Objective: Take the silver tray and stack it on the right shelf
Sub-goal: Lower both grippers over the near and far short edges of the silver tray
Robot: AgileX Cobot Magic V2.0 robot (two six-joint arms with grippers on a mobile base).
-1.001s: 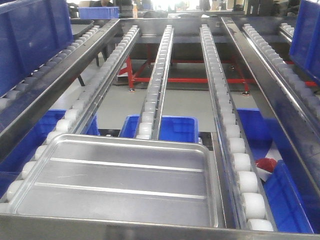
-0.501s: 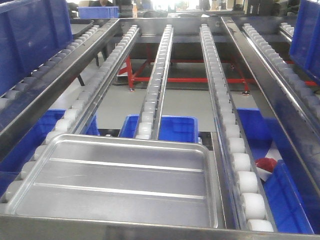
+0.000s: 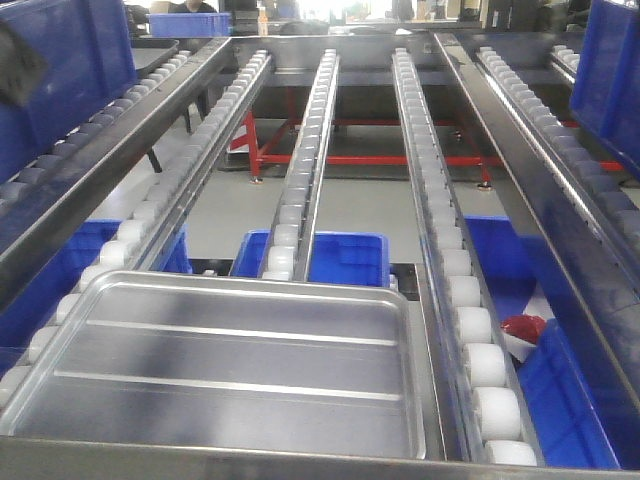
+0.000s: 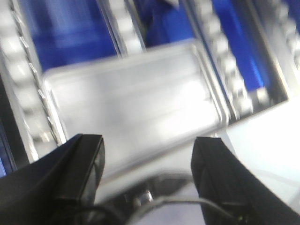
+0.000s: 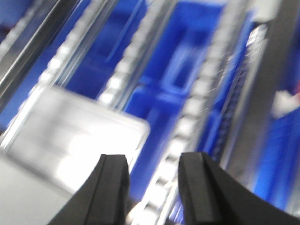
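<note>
The silver tray lies on the left part of the roller conveyor; the left gripper and right gripper hover above, jaws apart and empty.

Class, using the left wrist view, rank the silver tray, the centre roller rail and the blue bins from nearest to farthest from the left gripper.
1. Silver tray: just ahead of the left gripper.
2. Centre roller rail: beyond the tray's far edge.
3. Blue bins: lower, under the rails.
</note>
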